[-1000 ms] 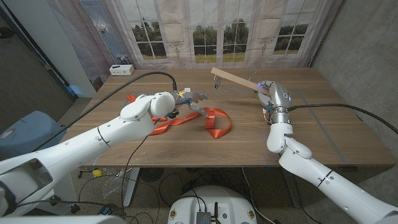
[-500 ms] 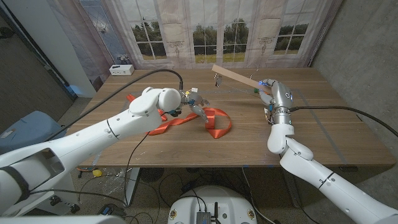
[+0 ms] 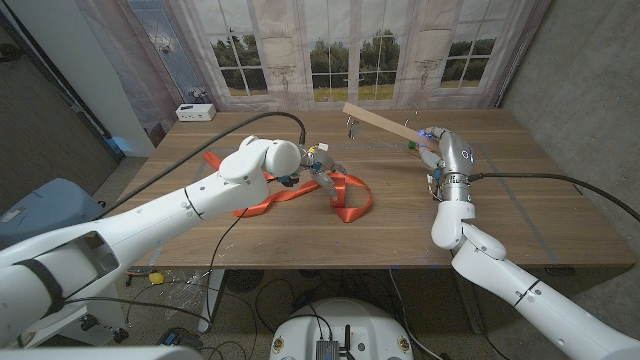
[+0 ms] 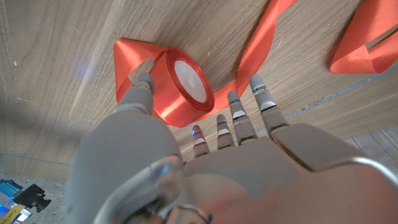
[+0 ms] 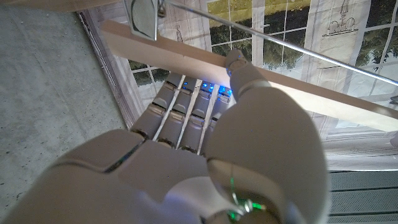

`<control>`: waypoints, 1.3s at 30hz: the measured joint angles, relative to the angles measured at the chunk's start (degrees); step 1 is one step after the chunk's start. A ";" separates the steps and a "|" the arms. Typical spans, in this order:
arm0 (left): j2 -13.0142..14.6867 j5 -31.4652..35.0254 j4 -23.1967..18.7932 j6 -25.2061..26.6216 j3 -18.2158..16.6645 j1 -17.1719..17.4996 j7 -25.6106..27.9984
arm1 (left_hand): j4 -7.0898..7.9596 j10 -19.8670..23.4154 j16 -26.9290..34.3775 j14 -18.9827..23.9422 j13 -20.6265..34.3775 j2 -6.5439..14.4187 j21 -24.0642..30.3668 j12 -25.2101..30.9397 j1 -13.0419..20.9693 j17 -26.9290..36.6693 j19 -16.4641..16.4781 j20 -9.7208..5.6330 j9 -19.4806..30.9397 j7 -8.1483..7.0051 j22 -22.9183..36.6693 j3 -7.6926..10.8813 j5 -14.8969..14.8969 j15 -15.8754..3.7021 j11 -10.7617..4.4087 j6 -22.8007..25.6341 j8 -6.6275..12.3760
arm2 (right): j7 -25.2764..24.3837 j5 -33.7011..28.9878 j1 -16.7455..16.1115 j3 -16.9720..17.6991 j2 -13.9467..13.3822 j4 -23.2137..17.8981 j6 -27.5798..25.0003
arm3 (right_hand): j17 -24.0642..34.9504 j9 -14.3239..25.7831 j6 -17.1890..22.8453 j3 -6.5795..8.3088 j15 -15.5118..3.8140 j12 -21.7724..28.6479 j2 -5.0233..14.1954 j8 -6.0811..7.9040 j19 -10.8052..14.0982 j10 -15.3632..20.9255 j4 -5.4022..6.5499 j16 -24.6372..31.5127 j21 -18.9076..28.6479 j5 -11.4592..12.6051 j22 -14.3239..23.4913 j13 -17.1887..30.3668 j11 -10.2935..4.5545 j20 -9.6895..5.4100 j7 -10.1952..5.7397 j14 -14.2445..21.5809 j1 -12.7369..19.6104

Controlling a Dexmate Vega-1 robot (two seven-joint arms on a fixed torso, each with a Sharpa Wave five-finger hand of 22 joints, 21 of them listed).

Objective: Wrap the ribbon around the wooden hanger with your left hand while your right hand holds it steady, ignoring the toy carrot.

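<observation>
One wooden hanger [image 3: 381, 122] was held off the table [image 3: 520, 215] by the right hand [image 3: 433, 143], whose fingers [image 5: 186, 106] were closed around its bar, with one metal clip [image 5: 144, 17] at the hanger's free end. One orange ribbon [image 3: 345, 196] lay on the table left of the hanger. The left hand [image 3: 312, 166] was open above one ribbon spool [image 4: 184, 78]. One white box [image 3: 194, 111] sat far left of the hanger.

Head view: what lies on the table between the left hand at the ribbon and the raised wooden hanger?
Bare wood. In the head view, the left hand is at the orange ribbon; between it and the wooden hanger, held up by the right hand, the table carries nothing.
</observation>
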 measured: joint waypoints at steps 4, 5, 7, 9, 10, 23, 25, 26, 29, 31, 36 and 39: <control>0.00 1.43 0.00 -0.37 0.00 0.00 -0.99 | 0.35 0.33 1.53 3.65 0.00 0.56 2.00 0.67 0.56 0.61 3.33 -0.33 0.00 0.08 0.72 -0.35 -0.94 -0.67 0.32 0.83 0.22 | 0.00 0.00 -0.37 0.24 0.00 -0.17 0.00 | 0.27 0.00 0.00 0.00 0.20 -0.01 0.01 0.00 0.00 0.00 0.00 0.00 0.00 0.00 0.00 0.00 0.00 0.00 0.00 0.21 -0.01; 0.00 1.54 0.00 -0.38 0.00 0.00 -1.04 | 0.40 0.51 1.74 4.39 0.00 0.56 2.46 0.67 0.56 0.74 4.04 -0.45 0.00 0.14 0.91 -0.40 -1.08 -0.86 0.51 1.17 0.23 | 0.00 0.00 -0.48 0.32 -0.01 -0.22 0.00 | 0.27 0.00 0.00 0.00 0.20 -0.01 0.01 0.00 0.00 0.00 0.00 0.00 0.00 -0.01 0.00 0.00 0.00 0.00 0.00 0.21 -0.01; 0.00 3.01 0.00 -0.38 0.00 0.00 -1.63 | 0.39 0.62 2.09 5.63 0.05 0.79 3.38 0.92 0.79 1.05 5.46 -0.56 0.00 0.16 1.26 -0.73 -1.08 -1.08 0.62 1.72 0.23 | 0.00 0.00 -0.64 0.42 -0.04 -0.27 0.00 | 0.27 0.00 0.00 0.00 0.20 -0.02 0.01 0.00 0.00 0.00 0.00 0.00 0.00 -0.01 0.00 -0.01 0.00 0.00 0.00 0.21 -0.01; -2.37 4.22 1.28 -0.35 2.12 -0.84 -2.02 | 0.47 0.62 2.80 7.07 0.25 1.03 4.47 1.12 1.03 1.31 7.14 -0.85 -0.01 0.05 1.55 -1.11 -1.08 -1.25 0.61 2.07 0.23 | -0.12 -0.03 -0.82 0.55 -0.08 -0.39 0.15 | 0.27 0.00 0.00 0.00 0.10 -0.06 0.01 0.00 0.00 0.00 0.00 -0.22 0.00 -0.01 0.00 -0.06 0.00 0.00 0.00 0.56 -0.01; -2.59 4.35 1.34 -0.35 2.33 -0.85 -2.06 | 0.36 0.81 3.09 7.80 0.26 1.04 5.02 1.20 1.04 1.48 7.99 -1.02 0.00 0.08 1.59 -1.22 -1.18 -1.36 0.76 2.67 0.44 | -0.12 -0.03 -0.91 0.60 -0.11 -0.45 0.16 | 0.27 0.00 0.00 0.00 0.11 -0.06 0.01 0.00 0.00 0.00 0.00 -0.22 -0.01 -0.01 0.00 -0.08 0.00 0.00 0.00 0.73 -0.01; -4.71 12.00 2.53 -1.22 3.34 0.89 1.01 | -0.58 14.94 7.23 24.97 2.57 3.44 17.17 8.22 9.23 0.70 27.24 -13.03 0.75 4.62 1.45 -1.32 -1.96 -6.99 -2.63 19.35 5.02 | -0.09 -0.08 -1.50 1.02 -0.44 -1.03 0.03 | 0.26 0.00 0.00 0.00 0.21 0.08 0.05 0.00 0.00 0.00 0.00 -0.22 0.21 -0.13 0.00 -0.33 0.00 0.00 0.00 0.82 -0.05; -4.71 13.11 2.53 -1.34 3.34 0.89 1.72 | -1.12 17.60 6.81 27.51 3.13 3.48 18.91 9.72 10.63 0.20 29.27 -14.25 0.98 5.54 1.20 -0.74 -1.96 -7.62 -2.76 22.56 6.30 | -0.09 -0.08 -1.54 1.05 -0.51 -1.14 0.03 | 0.26 0.00 0.00 0.00 0.01 0.08 0.05 0.00 0.00 0.00 0.00 -0.22 0.21 -0.18 -0.01 -0.33 0.00 0.00 0.00 1.02 -0.05; -5.72 13.57 3.36 -1.38 3.43 2.14 2.04 | -1.27 18.84 6.76 28.68 3.47 3.24 19.64 10.52 11.57 -0.07 29.64 -14.59 1.04 5.69 1.16 -0.23 -1.83 -7.97 -2.73 23.73 7.02 | 0.30 -0.15 -1.55 1.07 -0.54 -1.16 -0.12 | 0.30 0.00 0.00 0.00 0.01 0.08 0.05 0.00 0.00 0.00 0.00 -0.22 0.21 -0.18 0.00 -0.32 0.00 0.00 0.00 1.02 -0.05; -6.29 14.98 4.02 -1.60 3.41 2.85 3.14 | -1.60 21.28 6.16 32.43 4.73 1.96 21.98 13.48 13.33 -0.16 30.93 -15.01 1.74 5.25 0.89 2.15 -1.06 -8.95 -0.67 26.95 9.22 | 0.47 -0.16 -1.58 1.12 -0.63 -1.28 -0.35 | 0.54 0.00 0.00 0.00 0.01 0.08 0.05 0.00 0.00 0.00 0.00 -0.22 0.21 -0.19 0.00 -0.32 0.00 0.00 0.00 1.02 -0.05; -6.66 15.61 4.49 -1.81 3.31 3.38 3.96 | -2.11 21.86 6.12 34.70 4.81 0.11 24.39 16.57 15.17 0.30 31.34 -15.09 2.83 4.81 0.89 3.47 -0.40 -9.07 -0.09 29.41 11.44 | 0.62 -0.19 -1.58 1.13 -0.66 -1.31 -0.43 | 0.54 0.00 0.00 0.00 0.01 0.08 0.05 0.00 0.00 0.00 0.00 -0.22 0.21 -0.20 0.00 -0.31 0.00 0.00 0.00 1.02 -0.05; -7.61 16.90 6.02 -2.16 2.60 4.78 5.98 | -2.41 22.18 6.62 39.57 4.82 -3.98 30.70 22.76 19.26 1.17 32.69 -15.39 6.22 4.28 0.68 4.76 0.60 -8.74 0.20 35.23 16.41 | 0.93 -0.30 -1.59 1.15 -0.82 -1.37 -0.68 | 0.54 0.00 0.00 0.00 0.01 0.07 0.05 0.00 -0.02 0.00 0.00 -0.62 0.21 0.00 -0.01 -0.29 0.00 0.02 0.00 1.02 -0.05; -8.02 17.50 6.89 -2.39 2.31 5.43 7.19 | -2.45 22.77 6.61 41.83 4.82 -4.85 33.24 24.58 20.14 0.64 33.17 -15.68 7.86 4.37 0.36 5.06 0.92 -8.27 0.20 36.69 18.20 | 1.15 -0.35 -1.59 1.16 -0.88 -1.39 -0.86 | 0.53 0.00 0.00 0.00 0.01 0.06 0.05 0.00 -0.22 0.00 0.00 -0.62 0.21 0.00 -0.01 -0.28 0.00 0.22 0.00 1.02 -0.05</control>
